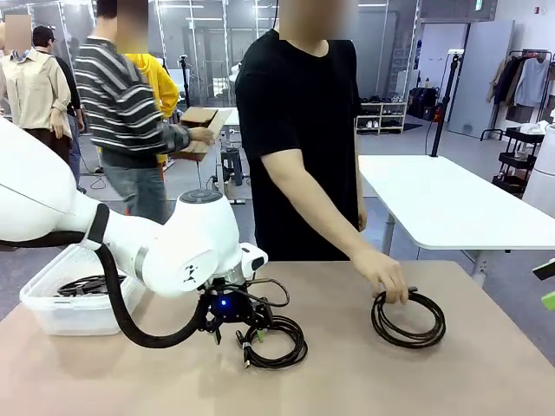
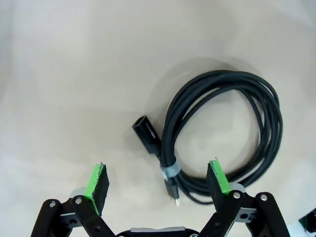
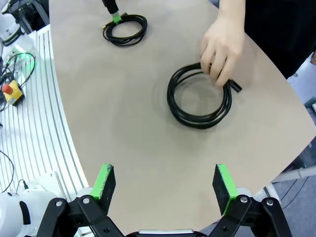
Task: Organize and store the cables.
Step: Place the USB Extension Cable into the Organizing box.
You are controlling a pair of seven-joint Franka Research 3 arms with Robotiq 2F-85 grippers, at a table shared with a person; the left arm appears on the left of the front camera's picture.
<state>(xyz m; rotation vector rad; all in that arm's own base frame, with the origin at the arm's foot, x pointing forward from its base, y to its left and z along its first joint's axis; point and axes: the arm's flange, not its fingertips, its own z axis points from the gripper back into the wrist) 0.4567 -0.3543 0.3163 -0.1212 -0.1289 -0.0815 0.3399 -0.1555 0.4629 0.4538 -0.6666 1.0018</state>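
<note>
table: matte tan top, smooth, with a rounded edge in the right wrist view.
first coil: thin black rubbery cord wound into a loose oval. It's lying flat on the table near the middle, just in front of the left arm. A grey band cinches it at one spot. A blocky black plug pokes out sideways, and there's a smaller plug tip just below the band.
left gripper: fingers spread wide with nothing in them, hanging right over the first coil. The green pads sit either side of the banded bit.
second coil: rounder loop of glossy black cord, on the robot's right half of the table and well apart from the first.
person's hand: resting on the second coil's far edge, fingers on the strands.
right gripper: also wide open and empty, up above the table and well back from both coils.
tub: clear plastic, boxy with rounded corners, at the table's left edge. There's a black coiled cord lying inside.
</note>
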